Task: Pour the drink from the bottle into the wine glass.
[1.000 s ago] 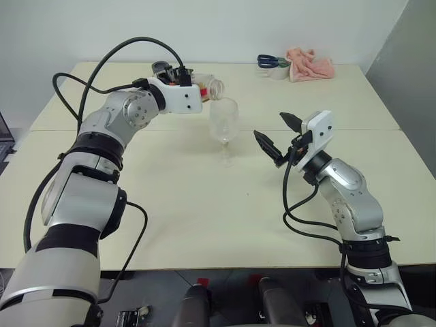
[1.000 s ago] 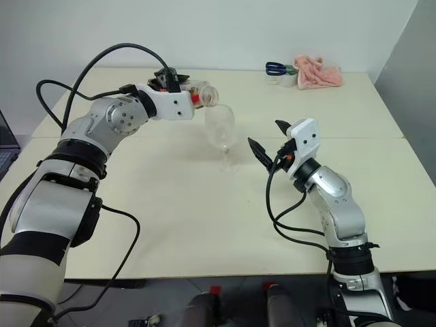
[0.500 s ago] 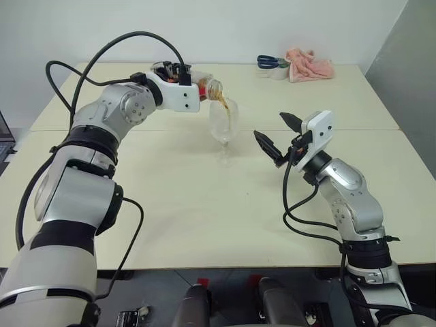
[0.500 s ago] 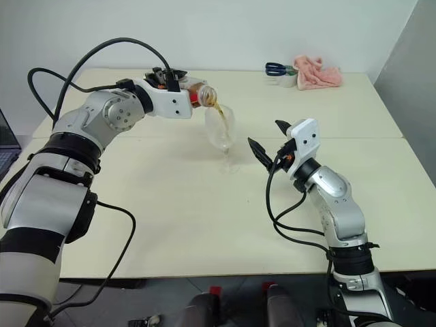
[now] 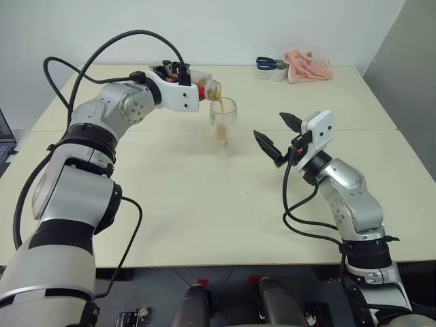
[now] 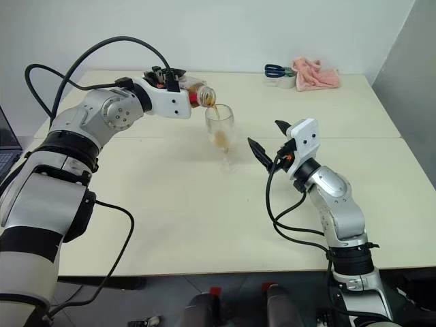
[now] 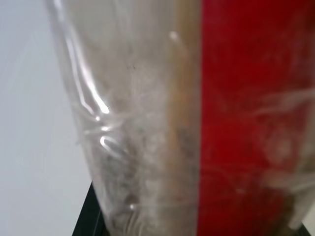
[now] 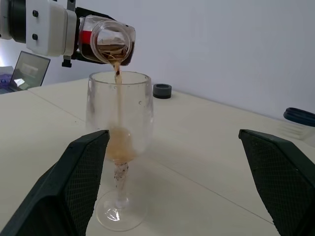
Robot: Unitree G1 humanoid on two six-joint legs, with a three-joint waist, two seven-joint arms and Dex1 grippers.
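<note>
My left gripper (image 5: 185,73) is shut on the bottle (image 5: 206,86), a small clear one with a red label, held tipped on its side above the wine glass (image 5: 223,117). A thin amber stream of the drink (image 8: 118,78) runs from the bottle's mouth (image 8: 114,44) into the bowl. A little drink (image 8: 120,145) has pooled at the bottom of the bowl. The glass stands upright on the pale table (image 5: 204,204). My right gripper (image 5: 276,134) hovers open just to the right of the glass, pointing at it, with nothing between its fingers (image 8: 74,182).
A pink cloth (image 5: 308,65) and blue-handled scissors (image 5: 268,62) on a white container lie at the table's far right. A dark round lid (image 8: 162,90) sits on the table behind the glass. A laptop (image 8: 29,71) stands off the left side.
The bottle has tipped further over the glass. The drink began streaming out, and amber liquid now sits in the bowl, which was empty a second ago. The right arm kept still.
</note>
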